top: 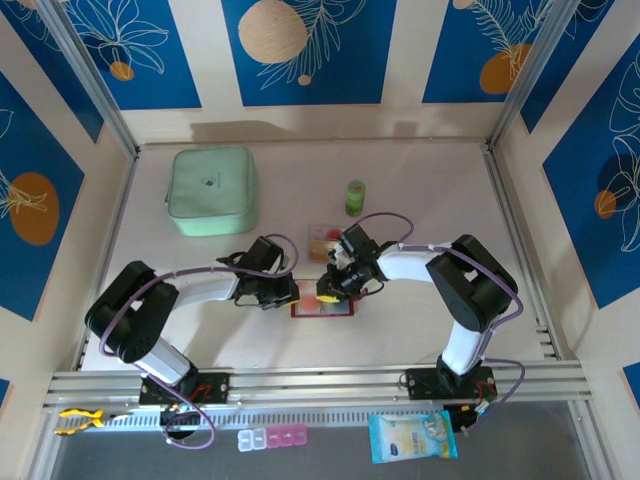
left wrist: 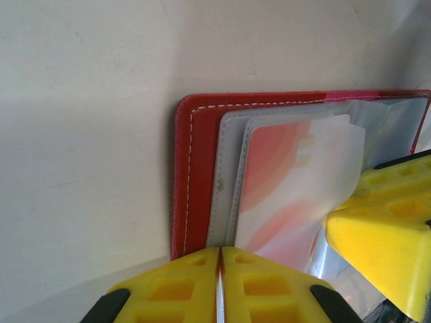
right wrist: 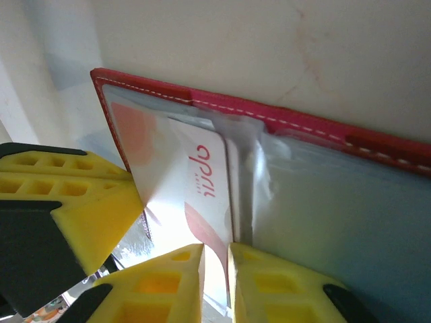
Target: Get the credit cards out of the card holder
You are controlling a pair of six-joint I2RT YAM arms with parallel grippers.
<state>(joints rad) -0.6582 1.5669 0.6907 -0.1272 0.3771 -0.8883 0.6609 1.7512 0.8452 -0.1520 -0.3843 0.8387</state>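
Note:
The red card holder [top: 325,310] lies open on the table between my two grippers. In the left wrist view its red stitched cover [left wrist: 199,168] and grey clear pockets show, with a beige-orange credit card [left wrist: 283,182] in a pocket. My left gripper [left wrist: 220,254] is shut on the holder's left edge [top: 290,293]. My right gripper [right wrist: 215,252] is part open around a credit card [right wrist: 195,182] with red lettering, which tilts up out of the holder [right wrist: 296,124]. Another credit card [top: 322,241] lies loose on the table just behind.
A mint-green square pouch [top: 212,190] sits at the back left and a small green cylinder [top: 355,197] behind the grippers. Walls enclose the table on three sides. A pill box [top: 273,437] and a wipes pack [top: 412,436] lie below the front rail.

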